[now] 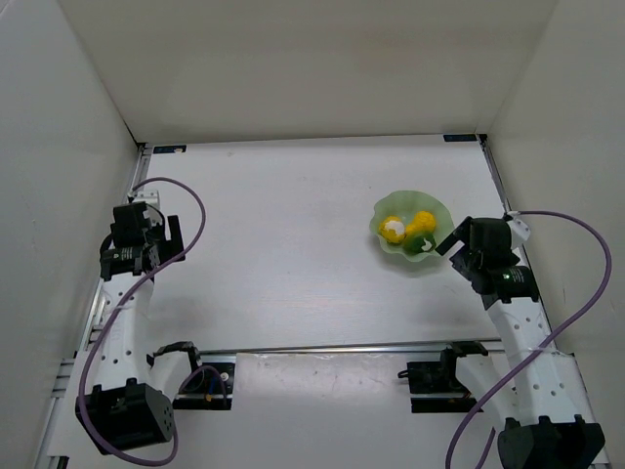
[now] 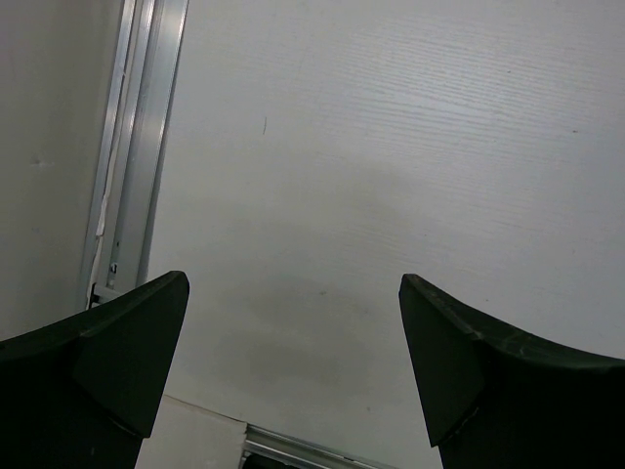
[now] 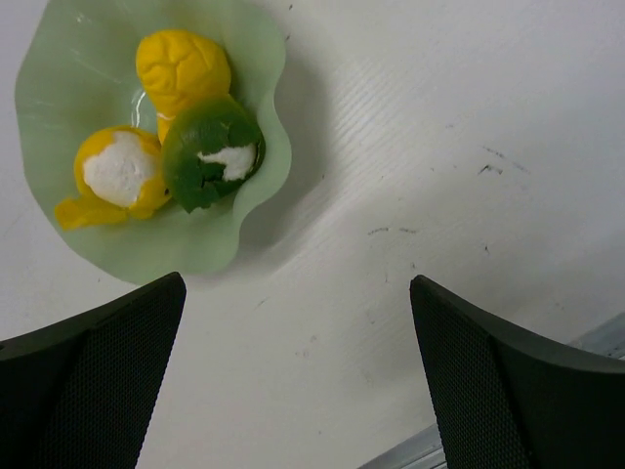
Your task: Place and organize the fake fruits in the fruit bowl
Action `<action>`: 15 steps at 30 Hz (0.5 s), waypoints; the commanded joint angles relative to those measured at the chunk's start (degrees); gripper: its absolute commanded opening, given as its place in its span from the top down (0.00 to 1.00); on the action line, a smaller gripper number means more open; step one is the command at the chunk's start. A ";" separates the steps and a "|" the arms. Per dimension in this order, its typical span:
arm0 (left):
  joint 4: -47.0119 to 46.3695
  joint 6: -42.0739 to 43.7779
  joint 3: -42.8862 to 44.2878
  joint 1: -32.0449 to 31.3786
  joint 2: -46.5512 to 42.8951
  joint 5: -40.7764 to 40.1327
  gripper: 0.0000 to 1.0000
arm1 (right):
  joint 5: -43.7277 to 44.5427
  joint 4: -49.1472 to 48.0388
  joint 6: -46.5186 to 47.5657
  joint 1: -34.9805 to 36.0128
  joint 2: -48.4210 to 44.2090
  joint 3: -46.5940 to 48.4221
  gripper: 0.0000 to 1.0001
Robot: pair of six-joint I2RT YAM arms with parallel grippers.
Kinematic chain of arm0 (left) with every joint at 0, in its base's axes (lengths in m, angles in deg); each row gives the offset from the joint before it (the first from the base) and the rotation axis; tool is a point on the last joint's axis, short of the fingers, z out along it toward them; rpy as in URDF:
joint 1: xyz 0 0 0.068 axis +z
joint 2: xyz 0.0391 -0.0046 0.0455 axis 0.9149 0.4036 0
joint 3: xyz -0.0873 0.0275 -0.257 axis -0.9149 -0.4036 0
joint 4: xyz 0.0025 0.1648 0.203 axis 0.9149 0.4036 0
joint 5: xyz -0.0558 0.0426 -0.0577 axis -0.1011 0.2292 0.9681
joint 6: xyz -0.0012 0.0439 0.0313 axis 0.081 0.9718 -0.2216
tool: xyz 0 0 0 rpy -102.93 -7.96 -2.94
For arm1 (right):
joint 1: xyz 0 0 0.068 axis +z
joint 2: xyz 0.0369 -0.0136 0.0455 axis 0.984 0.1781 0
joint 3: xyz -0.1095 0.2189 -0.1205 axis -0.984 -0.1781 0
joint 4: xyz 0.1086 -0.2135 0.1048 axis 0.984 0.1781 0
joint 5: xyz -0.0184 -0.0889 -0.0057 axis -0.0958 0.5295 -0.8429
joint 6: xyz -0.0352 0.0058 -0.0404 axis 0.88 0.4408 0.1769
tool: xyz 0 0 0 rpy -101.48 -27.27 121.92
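White bench point(image 1: 293, 254): all three fruits point(image 3: 207, 149) sit touching inside the bowl point(image 3: 68, 68), right of centre in the top view, so likely nothing's left to carry, with right pincer point(image 3: 296, 293) spread, empty, just beside it and left pincer point(image 2: 293, 283) spread, empty, far left.

Right wrist view: the top edge clips the fruit bowl point(image 3: 59, 68), so you lose its far rim. The green fruit point(image 3: 210, 151) lies over the lower side of the lumpy yellow fruit point(image 3: 181, 68) and covers the right edge of the yellow fruit with the white patch point(image 3: 117, 171). The right gripper point(image 3: 296, 288) runs off both bottom corners, only the finger ends showing. The left gripper point(image 2: 293, 288) is cropped the same way. From the top camera the fruits are too small for you to read shapes, and you can't tell whether the right gripper touches the bowl's rim. The right arm's elbow point(image 1: 552, 445) is cut at the bottom edge.
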 commanded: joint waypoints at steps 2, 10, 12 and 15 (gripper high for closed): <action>-0.19 -1.72 -1.70 0.60 -3.12 -2.09 0.00 | -3.06 2.20 -3.54 -0.05 -3.15 -0.69 0.00; -0.19 -2.25 -1.71 0.60 -4.18 -2.10 0.00 | -3.59 7.47 -3.54 -0.05 -7.37 -0.69 0.00; -0.19 -2.25 -1.71 0.60 -4.70 -2.10 0.00 | -4.29 8.27 -3.54 -0.05 -8.68 -0.69 0.00; -0.19 -2.25 -1.71 0.60 -4.71 -2.10 0.00 | -4.81 9.50 -3.54 -0.05 -10.35 -1.75 0.00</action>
